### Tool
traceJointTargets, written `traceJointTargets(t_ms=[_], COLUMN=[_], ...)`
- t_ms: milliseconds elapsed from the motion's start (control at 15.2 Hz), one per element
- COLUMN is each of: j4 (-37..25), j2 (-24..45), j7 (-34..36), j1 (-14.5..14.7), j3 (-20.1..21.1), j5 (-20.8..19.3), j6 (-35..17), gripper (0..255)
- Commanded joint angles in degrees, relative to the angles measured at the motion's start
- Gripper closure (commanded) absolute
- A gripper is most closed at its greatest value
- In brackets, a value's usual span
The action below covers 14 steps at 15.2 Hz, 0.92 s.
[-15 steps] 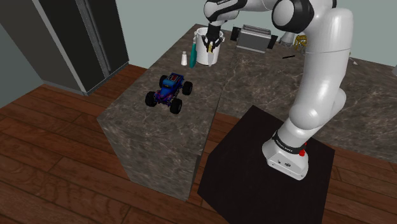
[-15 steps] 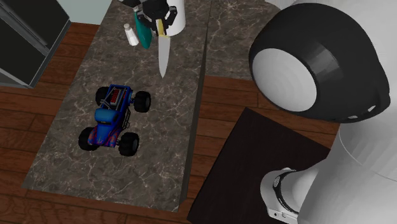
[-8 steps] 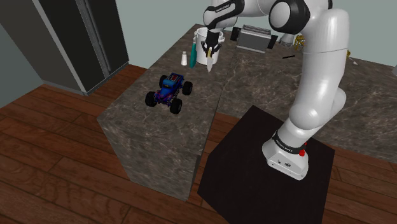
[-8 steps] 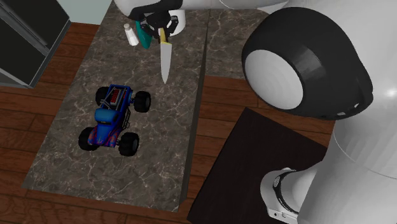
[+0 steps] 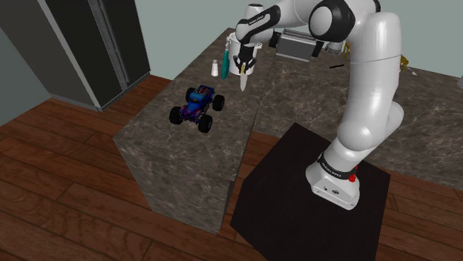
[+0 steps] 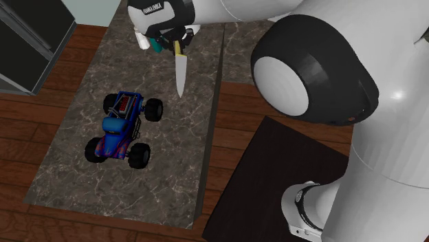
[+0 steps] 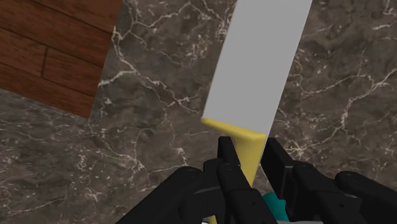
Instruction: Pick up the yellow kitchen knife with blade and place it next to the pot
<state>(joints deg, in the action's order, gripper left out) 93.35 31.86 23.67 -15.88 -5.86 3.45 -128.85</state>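
Note:
The knife [image 6: 181,72] has a yellow handle [image 7: 250,151] and a plain grey blade [image 7: 261,63]. My gripper [image 6: 175,44] is shut on the handle. The knife hangs blade-down over the dark marble counter [image 5: 185,156], its tip [image 5: 243,87] above the stone. Just behind my hand [image 5: 244,61] stands the white pot [image 5: 232,50], mostly hidden by it. In the wrist view the black fingers [image 7: 229,159] clasp the handle on both sides and the blade runs away from them over the marble.
A blue toy monster truck [image 5: 196,107] stands on the counter nearer the front, also in the second exterior view [image 6: 124,128]. A small white bottle [image 5: 218,69] stands beside the pot, a toaster [image 5: 297,44] behind it. A dark fridge [image 5: 96,44] lies beyond the counter's edge.
My gripper has carried the knife a little away from the pot, toward the truck side of the counter. The grip on the handle is unchanged.

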Motion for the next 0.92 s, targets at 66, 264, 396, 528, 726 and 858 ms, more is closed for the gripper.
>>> traceJointTargets(t_ms=[66,264,396,528,726,858], j4=[0.4,0.8,0.9,1.1,1.1,1.1], j2=[1.3,2.6,3.5,4.5,5.9,6.9], j7=[-0.2,-0.2,-0.3,-0.4,-0.4,-0.5], j1=[-0.1,-0.2,-0.2,-0.3,-0.4,-0.4], j3=[0.1,0.2,0.3,0.4,0.5,0.6], j5=[0.2,0.3,0.4,0.5,0.7,0.8], j6=[-1.7,-3.4,-4.5,-5.5,-7.1,-8.1], gripper=[255,255,255,255,255,255])
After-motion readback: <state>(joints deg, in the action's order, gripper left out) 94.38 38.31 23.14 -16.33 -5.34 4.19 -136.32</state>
